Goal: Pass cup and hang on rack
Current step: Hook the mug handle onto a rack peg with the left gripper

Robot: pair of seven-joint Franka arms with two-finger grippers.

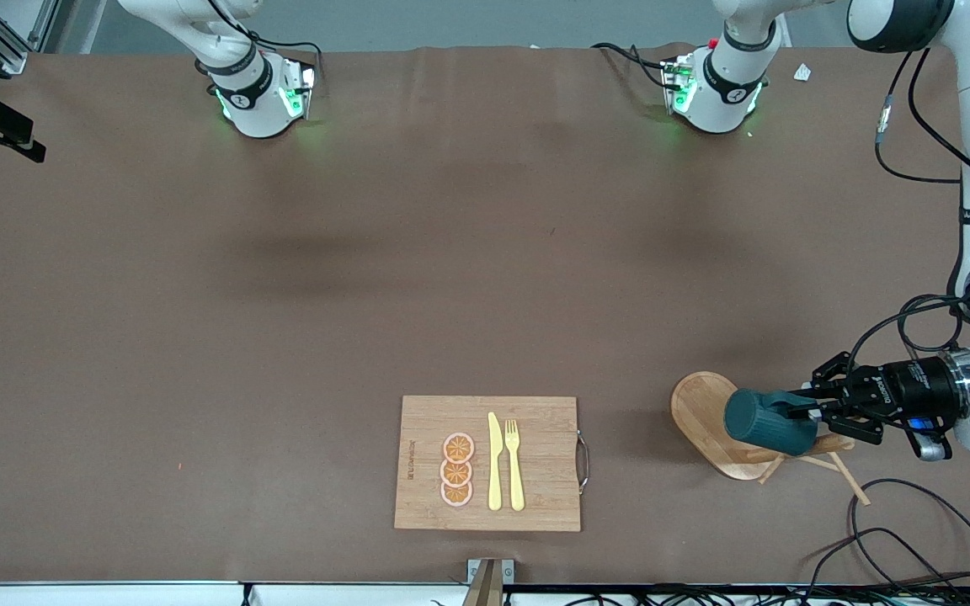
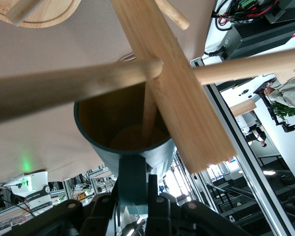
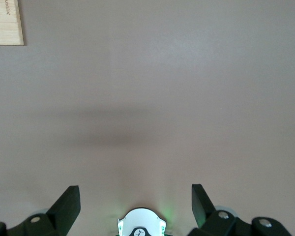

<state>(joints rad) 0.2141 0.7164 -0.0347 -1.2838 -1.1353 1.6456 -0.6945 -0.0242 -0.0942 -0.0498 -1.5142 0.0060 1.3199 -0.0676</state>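
Observation:
My left gripper [image 1: 809, 410] is shut on the handle of the dark teal cup [image 1: 767, 421] and holds it on its side over the wooden rack's oval base [image 1: 698, 404]. The rack's thin pegs [image 1: 840, 468] stick out below the gripper. In the left wrist view the fingers [image 2: 151, 189] clamp the cup's handle [image 2: 132, 177]. The cup's mustard inside [image 2: 113, 120] faces the rack's post [image 2: 174, 88], and a thin peg [image 2: 149, 115] shows in its mouth. My right gripper [image 3: 135, 189] is open and empty, up over bare table near its own base.
A bamboo cutting board [image 1: 426, 421] with orange slices [image 1: 456, 470], a yellow knife [image 1: 494, 461] and a fork [image 1: 514, 463] lies near the front edge; its corner shows in the right wrist view [image 3: 5, 22]. Black cables [image 1: 898, 530] loop near the rack.

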